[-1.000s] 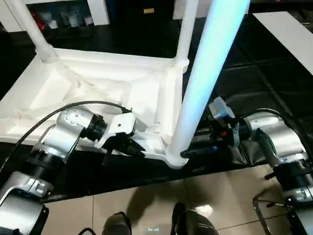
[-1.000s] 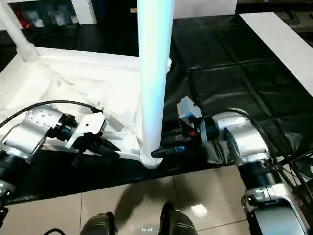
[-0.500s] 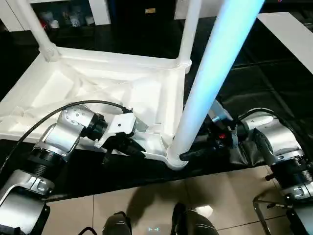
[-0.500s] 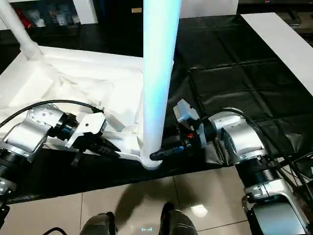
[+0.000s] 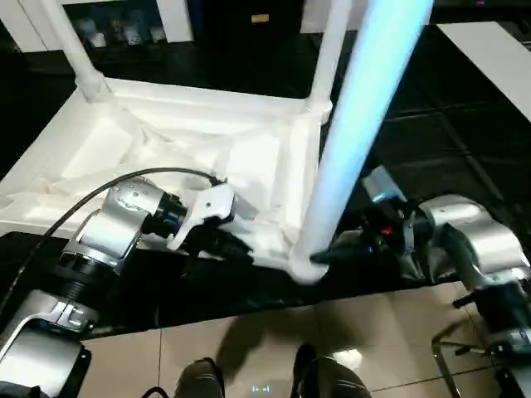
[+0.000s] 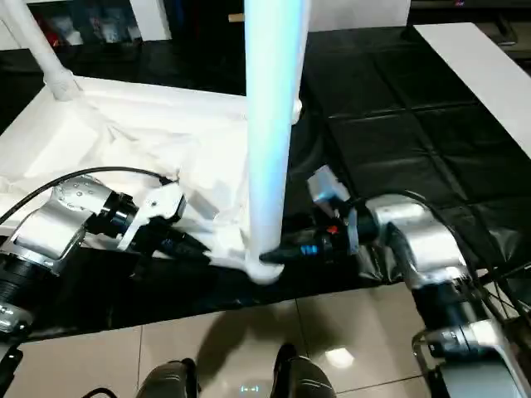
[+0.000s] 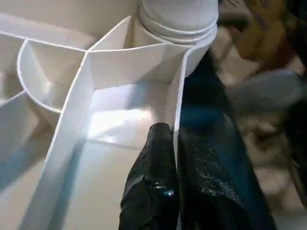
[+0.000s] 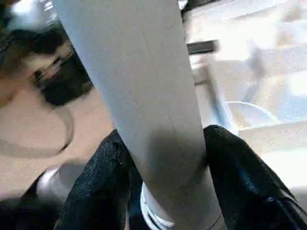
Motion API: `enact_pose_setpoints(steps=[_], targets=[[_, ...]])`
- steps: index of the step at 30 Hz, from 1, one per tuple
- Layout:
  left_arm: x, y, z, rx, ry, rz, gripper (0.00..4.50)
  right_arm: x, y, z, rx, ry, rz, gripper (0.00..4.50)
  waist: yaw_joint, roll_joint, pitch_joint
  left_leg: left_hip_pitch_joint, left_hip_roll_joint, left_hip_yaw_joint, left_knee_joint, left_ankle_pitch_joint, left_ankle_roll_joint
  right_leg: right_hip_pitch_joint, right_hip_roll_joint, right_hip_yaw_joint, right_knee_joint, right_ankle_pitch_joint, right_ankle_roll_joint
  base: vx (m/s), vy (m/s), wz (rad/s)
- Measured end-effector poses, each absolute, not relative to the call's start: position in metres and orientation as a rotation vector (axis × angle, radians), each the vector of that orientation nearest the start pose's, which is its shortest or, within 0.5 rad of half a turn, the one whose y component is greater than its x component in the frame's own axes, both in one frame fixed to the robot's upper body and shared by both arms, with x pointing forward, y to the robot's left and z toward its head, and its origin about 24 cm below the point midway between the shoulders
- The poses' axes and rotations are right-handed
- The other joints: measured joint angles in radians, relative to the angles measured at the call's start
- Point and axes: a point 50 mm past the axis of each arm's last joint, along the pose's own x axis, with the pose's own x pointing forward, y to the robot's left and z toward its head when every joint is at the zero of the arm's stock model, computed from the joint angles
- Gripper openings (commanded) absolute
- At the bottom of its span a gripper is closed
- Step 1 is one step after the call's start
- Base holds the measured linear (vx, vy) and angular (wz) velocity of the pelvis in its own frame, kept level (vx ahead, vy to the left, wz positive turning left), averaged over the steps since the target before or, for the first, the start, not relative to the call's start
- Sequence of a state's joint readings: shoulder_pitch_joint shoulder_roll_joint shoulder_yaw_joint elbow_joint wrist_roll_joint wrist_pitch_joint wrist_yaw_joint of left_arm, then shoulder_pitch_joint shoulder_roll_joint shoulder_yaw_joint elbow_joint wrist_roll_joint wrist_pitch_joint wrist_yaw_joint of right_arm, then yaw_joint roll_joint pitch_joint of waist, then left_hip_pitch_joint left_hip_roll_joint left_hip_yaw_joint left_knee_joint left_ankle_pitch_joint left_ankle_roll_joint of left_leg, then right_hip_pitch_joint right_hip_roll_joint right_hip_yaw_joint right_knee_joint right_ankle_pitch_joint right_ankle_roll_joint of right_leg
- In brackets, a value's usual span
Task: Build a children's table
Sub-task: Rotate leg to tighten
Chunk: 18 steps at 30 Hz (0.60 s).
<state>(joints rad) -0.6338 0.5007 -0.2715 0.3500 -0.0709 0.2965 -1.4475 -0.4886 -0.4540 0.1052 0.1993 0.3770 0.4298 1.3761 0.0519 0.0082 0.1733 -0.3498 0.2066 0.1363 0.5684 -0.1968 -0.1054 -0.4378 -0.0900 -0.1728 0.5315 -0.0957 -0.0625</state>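
Seating: looks to me like the near-right leg [image 5: 357, 141] is being pushed home into its corner socket [image 5: 305, 264], so this is the bit where it needs a straight push, not a shove from the side.
Table top: flipped upside down, ribbed underside [image 5: 199, 157] facing up, lying on the black mat [image 6: 398, 124] with its near edge close to the tiled floor [image 6: 249, 348].
Other legs: one is up at the far-left corner [image 5: 70, 46] and another at the far-right corner [image 5: 325, 58], both standing in their sockets.
Right gripper [image 8: 163, 158]: black fingers on either side of the leg, low down just above the socket, clamped on it.
Left gripper [image 7: 170, 167]: fingers pinched together over the thin near wall [image 7: 175, 110] of the top, right beside that corner.
Lean: the leg tilts a little off upright from where I'm standing, hard to say how much.
Doing it well: I'd keep the left pinch as the anchor so the top can't skate on the mat, straighten the leg, then press down along its length.
Risk: gripping so low gives little leverage, so the leg could go in cocked.
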Motion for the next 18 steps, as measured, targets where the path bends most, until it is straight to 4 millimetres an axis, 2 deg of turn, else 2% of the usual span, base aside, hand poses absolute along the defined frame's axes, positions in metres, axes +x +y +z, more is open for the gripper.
enact_pose_setpoints(steps=[6,8,12,14,18], targets=[[0.325,0.141,0.103,0.347,0.439,-1.281,0.0,0.309,-0.135,0.109,0.065,0.175,1.082,2.0,-0.075,0.001,0.0,0.002,0.0,0.002,0.0,0.0,-0.001,0.0,0.004,-0.001,-0.002,0.001,0.0,0.0,0.0,0.0],[0.332,0.134,0.102,0.328,0.437,-1.203,0.0,0.316,-0.128,0.108,0.077,0.161,0.941,2.0,-0.088,0.001,0.0,0.001,0.001,0.001,-0.002,0.0,-0.001,0.0,0.005,-0.001,-0.004,0.001,0.0,0.0,0.0,0.0],[0.342,0.125,0.103,0.281,0.415,-1.088,0.0,0.33,-0.111,0.113,0.094,0.146,0.74,2.0,-0.101,0.002,-0.001,0.001,0.001,0.0,-0.004,0.0,-0.001,0.0,0.006,-0.002,-0.007,0.001,0.0,0.0,0.0,0.0],[0.348,0.12,0.105,0.258,0.409,-1.022,0.0,0.339,-0.101,0.116,0.103,0.143,0.632,2.0,-0.103,0.002,-0.001,0.0,0.0,0.0,-0.004,0.0,-0.001,0.0,0.005,-0.002,-0.008,0.001,0.0,0.0,0.0,0.0],[0.35,0.115,0.105,0.231,0.401,-0.982,0.0,0.343,-0.094,0.119,0.112,0.139,0.548,2.0,-0.101,0.002,-0.001,-0.001,0.0,0.001,-0.005,-0.001,0.0,0.001,0.004,-0.002,-0.009,0.0,0.001,0.0,0.0,0.0]])
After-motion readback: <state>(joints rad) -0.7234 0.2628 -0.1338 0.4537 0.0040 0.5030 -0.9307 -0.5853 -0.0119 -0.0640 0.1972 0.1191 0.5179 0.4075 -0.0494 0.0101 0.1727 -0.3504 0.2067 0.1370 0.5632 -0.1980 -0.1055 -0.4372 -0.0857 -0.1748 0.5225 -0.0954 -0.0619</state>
